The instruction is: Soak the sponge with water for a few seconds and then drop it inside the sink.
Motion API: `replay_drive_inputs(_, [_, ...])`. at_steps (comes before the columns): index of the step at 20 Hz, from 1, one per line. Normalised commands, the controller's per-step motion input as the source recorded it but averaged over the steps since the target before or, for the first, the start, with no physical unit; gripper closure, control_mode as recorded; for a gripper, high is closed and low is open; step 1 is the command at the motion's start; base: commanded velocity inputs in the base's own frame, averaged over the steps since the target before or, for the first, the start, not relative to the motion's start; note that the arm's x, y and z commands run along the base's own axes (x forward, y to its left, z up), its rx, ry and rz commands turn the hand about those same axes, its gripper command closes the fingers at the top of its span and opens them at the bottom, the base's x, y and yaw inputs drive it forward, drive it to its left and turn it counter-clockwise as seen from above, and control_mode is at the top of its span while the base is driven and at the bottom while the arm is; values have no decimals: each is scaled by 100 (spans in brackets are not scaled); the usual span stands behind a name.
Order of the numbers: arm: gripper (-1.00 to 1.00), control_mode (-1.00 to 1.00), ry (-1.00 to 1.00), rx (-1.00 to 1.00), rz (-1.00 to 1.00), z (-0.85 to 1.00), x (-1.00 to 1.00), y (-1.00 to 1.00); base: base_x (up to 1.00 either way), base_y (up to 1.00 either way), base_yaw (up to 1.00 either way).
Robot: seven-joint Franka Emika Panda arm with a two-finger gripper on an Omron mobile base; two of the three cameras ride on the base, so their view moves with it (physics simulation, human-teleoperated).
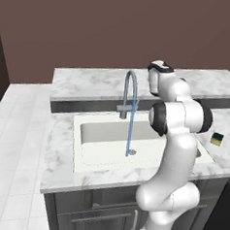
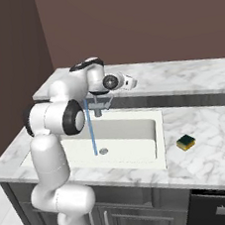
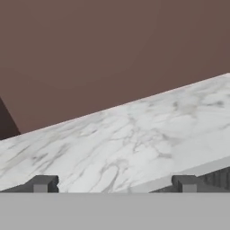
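The sponge [image 2: 186,142], yellow with a dark top, lies flat on the marble counter to the right of the sink [image 2: 132,132]; it also appears as the sponge [image 1: 217,138]. A thin blue stream of water [image 1: 130,132] runs from the curved grey faucet [image 1: 131,86] down to the drain [image 1: 132,151]. My gripper [image 2: 133,84] is held high above the sink's back edge, pointing out over the raised rear counter, well apart from the sponge. In the hand view the gripper [image 3: 114,184] is open, fingertips [image 3: 42,184] wide apart with nothing between them.
A raised marble ledge [image 3: 134,130] runs behind the sink, with a brown wall [image 3: 112,54] beyond it. Marble counter [image 2: 213,142] spreads to the right around the sponge. Dark cabinets [image 1: 95,213] sit below the counter.
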Motion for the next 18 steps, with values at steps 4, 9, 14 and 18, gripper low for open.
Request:
replay_drive_inputs(4, [-100,-100,5,0,0,38,-46,0,0,0,0])
replay_drive_inputs(9, [-100,-100,12,1,-4,18,-32,-11,0,0,0])
replay_drive_inputs(14, [-100,-100,17,4,-15,12,-25,-29,0,0,0])
replay_drive_inputs(18, [-100,-100,19,2,-16,16,-22,-29,0,0,0])
